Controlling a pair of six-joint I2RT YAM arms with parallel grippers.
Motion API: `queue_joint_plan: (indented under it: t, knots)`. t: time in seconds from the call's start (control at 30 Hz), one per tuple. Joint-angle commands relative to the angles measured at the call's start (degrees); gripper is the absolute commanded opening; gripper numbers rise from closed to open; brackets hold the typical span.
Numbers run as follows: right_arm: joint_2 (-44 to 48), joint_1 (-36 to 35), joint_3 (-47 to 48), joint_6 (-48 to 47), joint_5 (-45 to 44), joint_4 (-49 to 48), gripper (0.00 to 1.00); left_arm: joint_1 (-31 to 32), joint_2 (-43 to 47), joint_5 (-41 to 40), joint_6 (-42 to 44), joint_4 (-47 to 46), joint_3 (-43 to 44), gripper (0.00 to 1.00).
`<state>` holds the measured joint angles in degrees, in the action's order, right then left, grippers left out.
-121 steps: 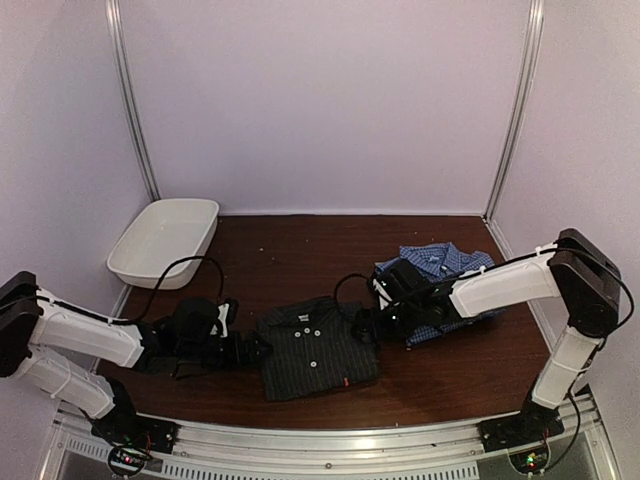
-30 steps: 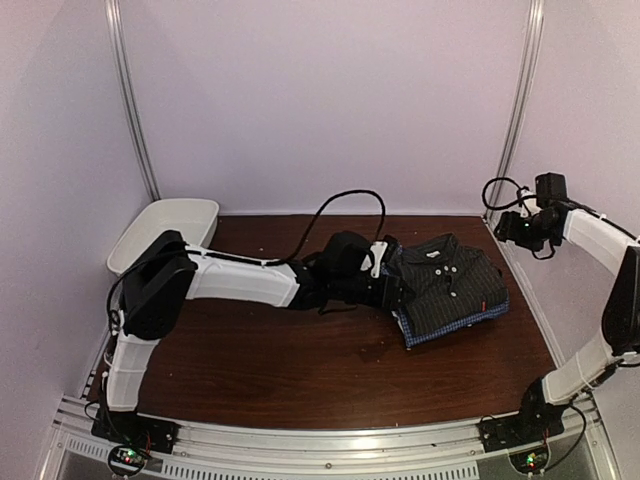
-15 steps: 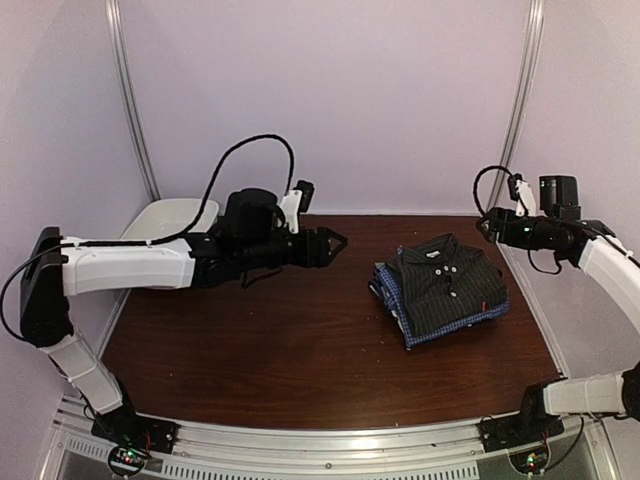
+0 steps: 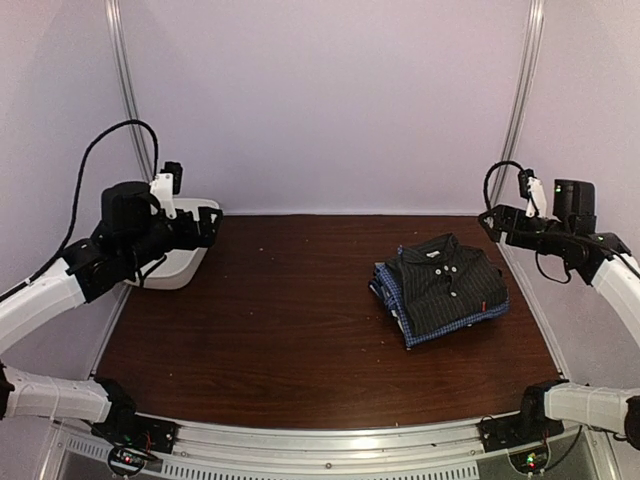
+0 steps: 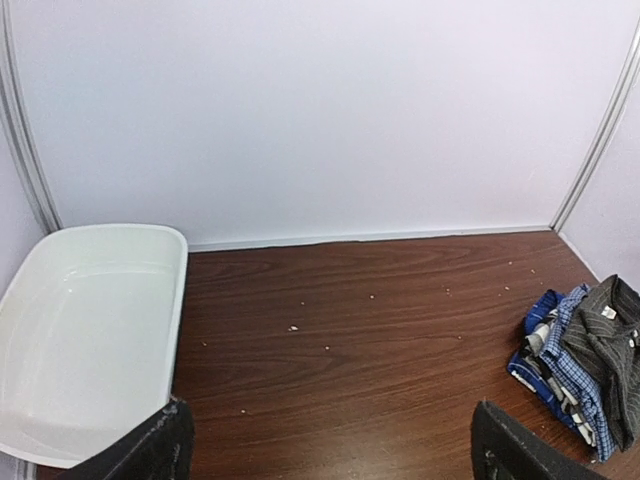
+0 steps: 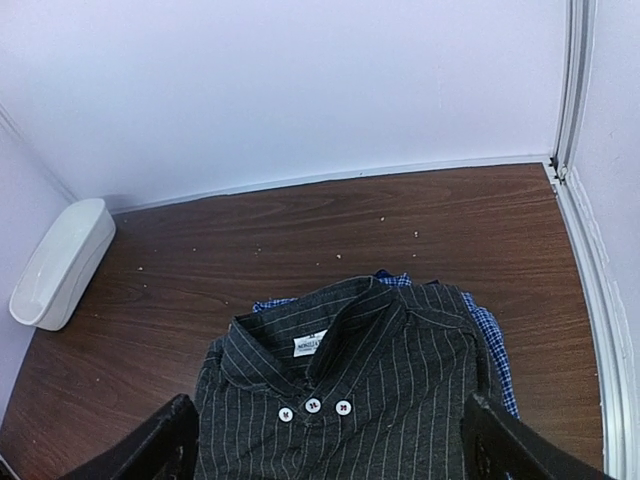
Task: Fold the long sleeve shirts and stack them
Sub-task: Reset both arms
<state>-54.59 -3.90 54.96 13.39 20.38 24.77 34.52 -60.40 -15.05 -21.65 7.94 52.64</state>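
Neatly, the black pinstripe shirt (image 4: 452, 282) sits atop the blue check shirt (image 4: 391, 291) at three o'clock, collar label (image 6: 310, 345) unreadable; left hand (image 4: 205, 228) and right hand (image 4: 489, 222) gape empty over opposite desk (image 4: 280, 330) edges.

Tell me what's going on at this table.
Two robot arms are on a shirt-folding job. The black pinstriped shirt lies folded on top of the blue-check shirt at the right of the table. Both are open and empty, raised off the stack: the left claw by the white tub, the right claw above the shirts.
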Motion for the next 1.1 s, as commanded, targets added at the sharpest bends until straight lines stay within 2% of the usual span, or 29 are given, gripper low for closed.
queue_joint_plan:
  t: [0.0, 0.1, 0.27, 0.57, 1.07]
  knots:
    - [0.4, -0.2, 2.4, 0.6, -3.2, 0.2, 0.95, -4.7, 4.7, -1.2, 5.0, 4.9, 0.9, 0.98]
    - [1.3, -0.1, 3.0, 0.6, -6.0, 0.2, 0.98, -7.9, 5.5, -0.4, 5.7, 8.0, 3.0, 0.98]
    - [4.9, -0.1, 3.1, 0.0, -10.2, 0.0, 1.0, -8.2, 7.7, -1.1, 9.4, 7.3, 3.2, 0.98]
    - [8.7, -0.1, 1.0, -0.9, -9.7, -2.1, 1.0, -8.3, 11.5, 1.2, 11.0, 2.0, -1.4, 0.98]
    - [8.8, -0.1, -0.3, -1.9, -9.9, -2.6, 1.0, -8.3, 10.6, 0.8, 10.9, 2.5, -1.6, 0.98]
